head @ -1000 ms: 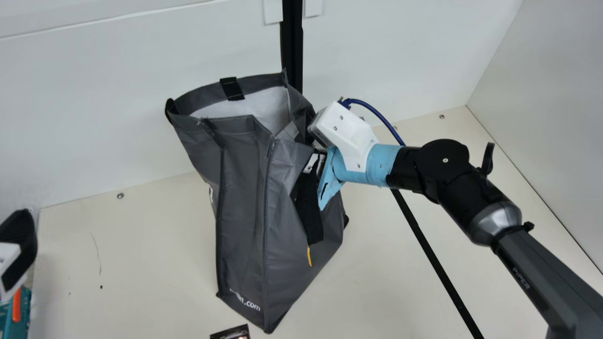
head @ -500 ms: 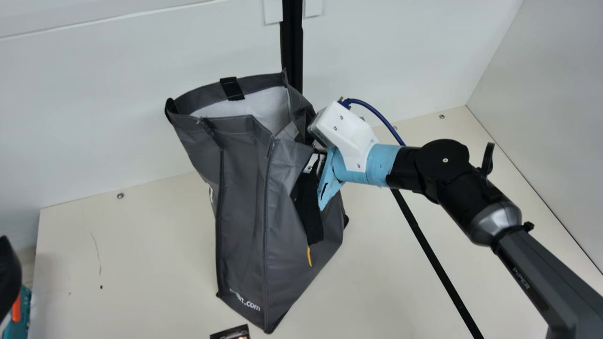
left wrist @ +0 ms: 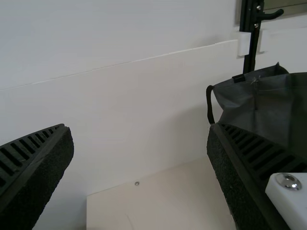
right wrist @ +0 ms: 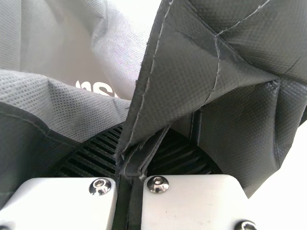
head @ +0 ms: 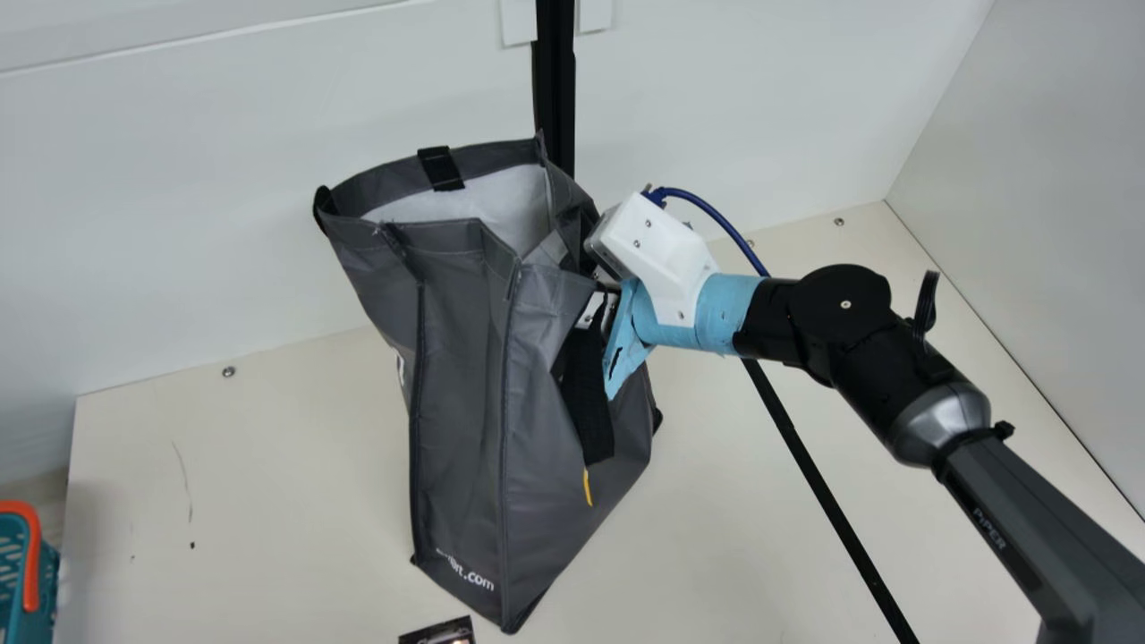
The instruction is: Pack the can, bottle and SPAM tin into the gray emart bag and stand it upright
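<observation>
The gray emart bag (head: 465,358) stands on the table, leaning a little, its mouth open upward. My right gripper (head: 601,304) is at the bag's right upper side, partly hidden by the fabric. In the right wrist view my right gripper (right wrist: 128,179) is shut on a fold of the bag (right wrist: 177,72), and part of the white lining is in sight. In the left wrist view my left gripper (left wrist: 140,129) stands wide open with nothing between its fingers, and the bag (left wrist: 254,100) is beyond one finger.
A teal basket with an orange handle (head: 31,563) is at the near left. A dark printed item (head: 438,631) lies at the near edge. A black strip (head: 827,492) crosses the table right of the bag.
My left gripper has moved out past the main view's left edge, uncovering more of the teal basket. The right arm and the bag have stayed still.
</observation>
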Robot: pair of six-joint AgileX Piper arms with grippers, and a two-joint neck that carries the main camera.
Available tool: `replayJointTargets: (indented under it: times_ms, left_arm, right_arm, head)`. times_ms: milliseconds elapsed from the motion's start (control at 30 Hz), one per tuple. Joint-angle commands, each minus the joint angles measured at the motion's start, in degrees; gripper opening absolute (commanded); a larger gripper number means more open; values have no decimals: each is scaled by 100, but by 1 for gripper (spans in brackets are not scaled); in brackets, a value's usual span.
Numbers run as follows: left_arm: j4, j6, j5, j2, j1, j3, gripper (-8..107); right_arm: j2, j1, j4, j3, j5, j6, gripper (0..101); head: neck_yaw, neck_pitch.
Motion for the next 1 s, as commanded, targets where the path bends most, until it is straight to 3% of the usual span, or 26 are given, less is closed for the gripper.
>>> replayJointTargets:
  times_ms: [0,400,967]
  left_arm:
    - [239,-46,130,-5,97,-40,90]
    - [1285,-772,1085,91,388,-308,90]
    - [1289,-776,1095,88,393,-302,90]
  right_arm:
    - [0,0,0,0,0,0,0]
    - [0,0,0,0,0,0,0]
    - [0,0,0,0,0,0,0]
  head:
    - [-14,-130]
    - [-14,-130]
    - [-14,-130]
